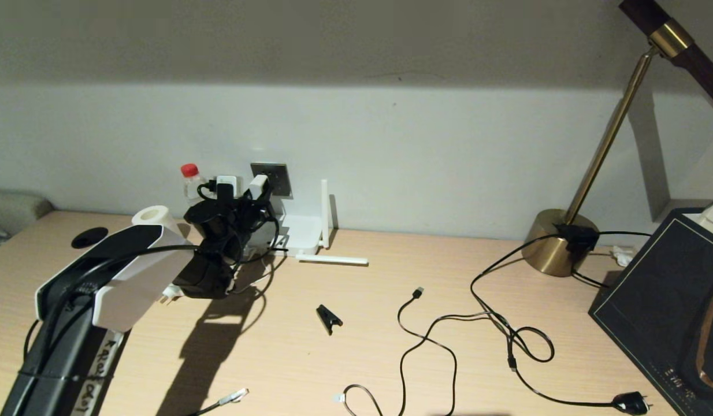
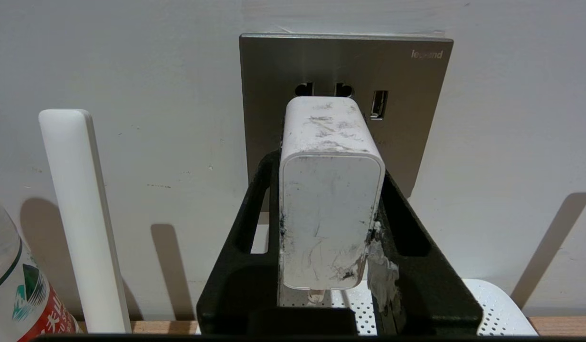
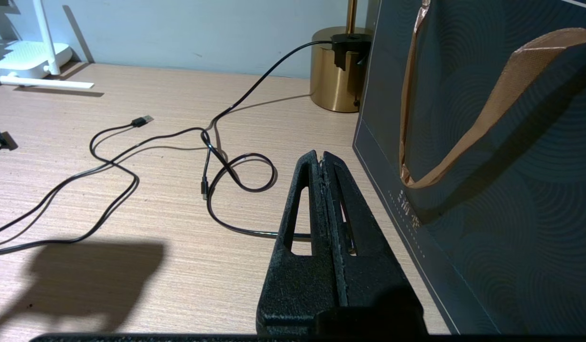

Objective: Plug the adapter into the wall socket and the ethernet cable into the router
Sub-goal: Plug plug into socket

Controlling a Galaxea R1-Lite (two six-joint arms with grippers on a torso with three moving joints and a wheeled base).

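Note:
My left gripper [image 2: 328, 164] is shut on the scuffed white adapter [image 2: 331, 213] and holds it up against the dark grey wall socket [image 2: 345, 61]. The adapter's front end hides the lower holes, so its prongs cannot be seen. In the head view the adapter [image 1: 258, 186] meets the wall socket [image 1: 274, 176] above the white router [image 1: 303, 234]. The ethernet cable's clear connector [image 1: 236, 396] lies at the desk's near edge. My right gripper [image 3: 323, 156] hangs shut and empty over the desk beside a dark bag.
A red-capped bottle [image 1: 190, 179] and a white roll [image 1: 154, 218] stand left of the socket. One router antenna [image 1: 333, 260] lies flat on the desk. A black clip [image 1: 329, 318], a thin USB cable [image 1: 426, 335], a brass lamp base [image 1: 559, 242] and a dark gift bag [image 1: 668, 300] lie to the right.

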